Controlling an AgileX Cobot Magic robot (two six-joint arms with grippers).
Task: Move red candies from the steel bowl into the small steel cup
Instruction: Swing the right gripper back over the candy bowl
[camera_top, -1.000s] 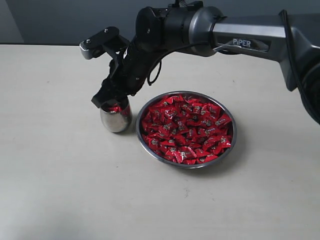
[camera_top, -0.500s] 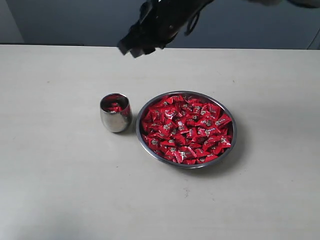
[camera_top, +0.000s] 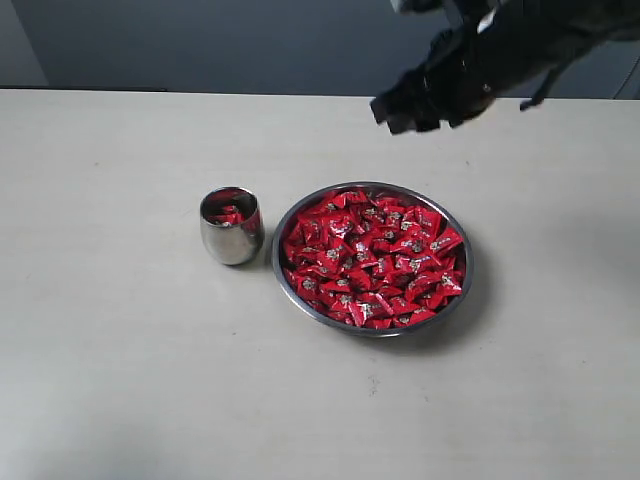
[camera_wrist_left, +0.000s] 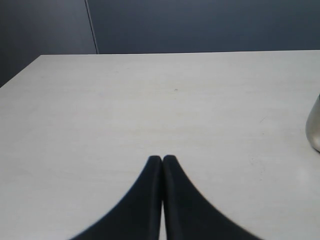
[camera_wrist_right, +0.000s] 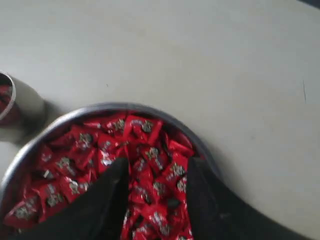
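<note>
Right tool (camera_top: 398, 108) hung above the desk (camera_top: 120, 380) near the steel bowl (camera_top: 276, 255), its jaws partly open with nothing between them. Left tool (camera_wrist_left: 162, 160) sat well above bare desk, its jaws pressed together and empty. The bowl lay just beside the small steel cup (camera_top: 231, 242), on its right. Red candies (camera_top: 372, 258) filled the bowl, and a few lay in the cup.
</note>
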